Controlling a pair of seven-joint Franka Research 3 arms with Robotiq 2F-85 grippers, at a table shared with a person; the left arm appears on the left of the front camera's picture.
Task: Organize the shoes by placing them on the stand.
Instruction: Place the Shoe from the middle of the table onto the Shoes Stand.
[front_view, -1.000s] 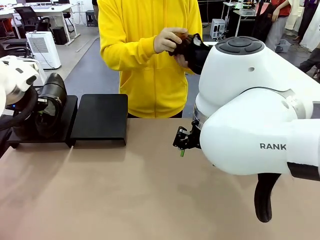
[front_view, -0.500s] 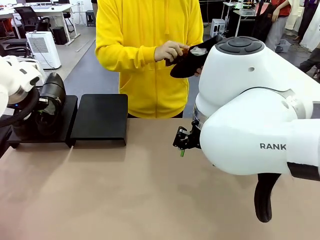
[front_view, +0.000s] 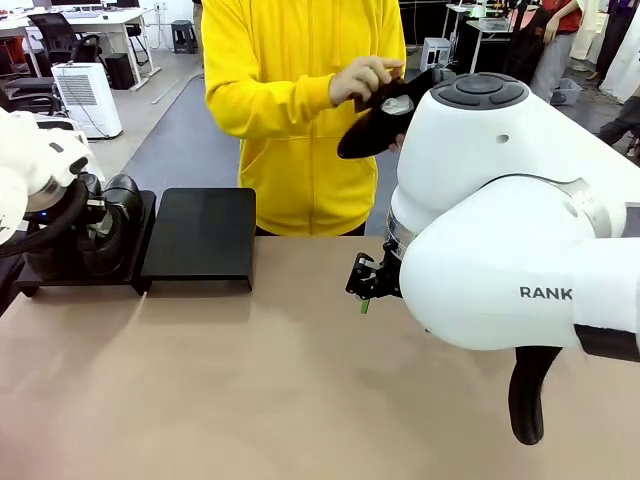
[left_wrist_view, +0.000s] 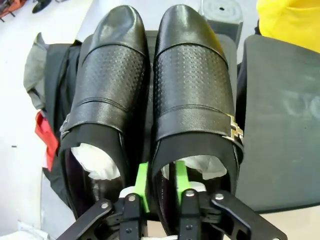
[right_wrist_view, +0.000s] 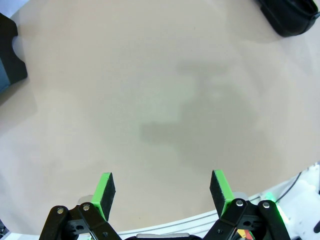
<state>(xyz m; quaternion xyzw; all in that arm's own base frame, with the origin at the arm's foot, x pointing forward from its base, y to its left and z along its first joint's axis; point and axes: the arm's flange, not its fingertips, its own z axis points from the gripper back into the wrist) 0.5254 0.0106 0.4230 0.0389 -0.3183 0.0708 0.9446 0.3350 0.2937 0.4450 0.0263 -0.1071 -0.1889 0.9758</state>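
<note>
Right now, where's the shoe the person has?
Front view, upper middle: the shoe is in the person's hand, in front of the yellow hoodie and right beside the top of the right arm.

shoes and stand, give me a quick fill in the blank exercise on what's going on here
1. The left claw is letting go of the opening rim of one shoe, which lies beside a second shoe on the ___ section of the stand.
2. The right claw hangs ___ over the bare table.
3. The person's hand holds a third shoe in front of a ___ top.
Missing words: left, open, yellow.
</note>
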